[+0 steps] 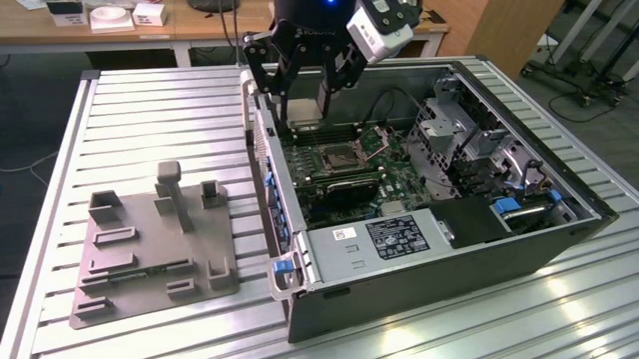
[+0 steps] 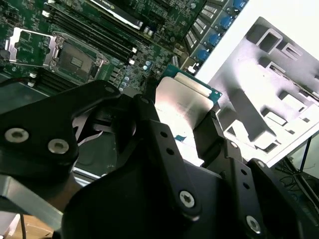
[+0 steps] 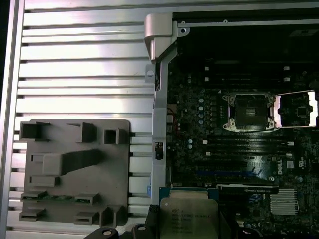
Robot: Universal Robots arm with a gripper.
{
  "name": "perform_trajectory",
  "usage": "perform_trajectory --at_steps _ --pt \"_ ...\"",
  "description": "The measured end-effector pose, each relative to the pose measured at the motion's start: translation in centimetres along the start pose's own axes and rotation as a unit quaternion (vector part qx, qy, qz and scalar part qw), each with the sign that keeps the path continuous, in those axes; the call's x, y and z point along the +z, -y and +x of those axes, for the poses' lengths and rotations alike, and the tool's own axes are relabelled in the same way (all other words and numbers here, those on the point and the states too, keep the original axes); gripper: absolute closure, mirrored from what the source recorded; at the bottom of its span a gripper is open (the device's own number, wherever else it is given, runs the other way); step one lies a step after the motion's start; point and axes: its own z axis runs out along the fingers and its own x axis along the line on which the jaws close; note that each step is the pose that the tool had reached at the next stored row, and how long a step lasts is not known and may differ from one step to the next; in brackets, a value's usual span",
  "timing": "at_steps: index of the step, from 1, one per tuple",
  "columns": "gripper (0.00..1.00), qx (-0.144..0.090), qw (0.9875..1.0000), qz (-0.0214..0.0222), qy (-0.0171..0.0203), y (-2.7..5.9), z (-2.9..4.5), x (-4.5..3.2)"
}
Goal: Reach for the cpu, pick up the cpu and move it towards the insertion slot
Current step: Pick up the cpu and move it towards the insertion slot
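Observation:
My gripper (image 1: pixel 304 101) is shut on the cpu (image 1: pixel 302 111), a flat square chip with a silvery top. It hangs above the open computer case, over the edge of the motherboard by the case wall. In both wrist views the cpu (image 2: pixel 183 97) (image 3: pixel 189 215) sits between my black fingers (image 2: pixel 149 124). The insertion slot (image 1: pixel 340 157) (image 3: pixel 247 112) (image 2: pixel 75 60) lies on the green board with a silver frame and dark centre. Its hinged plate (image 1: pixel 378 138) (image 3: pixel 299 108) stands open beside it. The chip is apart from the slot and well above it.
A grey plastic tray (image 1: pixel 150 247) (image 3: pixel 75 169) with raised blocks lies on the ribbed metal table (image 1: pixel 150 112), at the exterior view's left of the case. The case wall (image 1: pixel 262 149), drive cages (image 1: pixel 450 127) and power supply (image 1: pixel 390 239) surround the board.

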Motion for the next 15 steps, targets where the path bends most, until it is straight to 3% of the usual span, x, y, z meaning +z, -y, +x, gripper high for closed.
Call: perform_trajectory --at_steps 15 --pt "0.45 0.000 1.0000 0.0000 0.0000 0.01 -1.81 0.08"
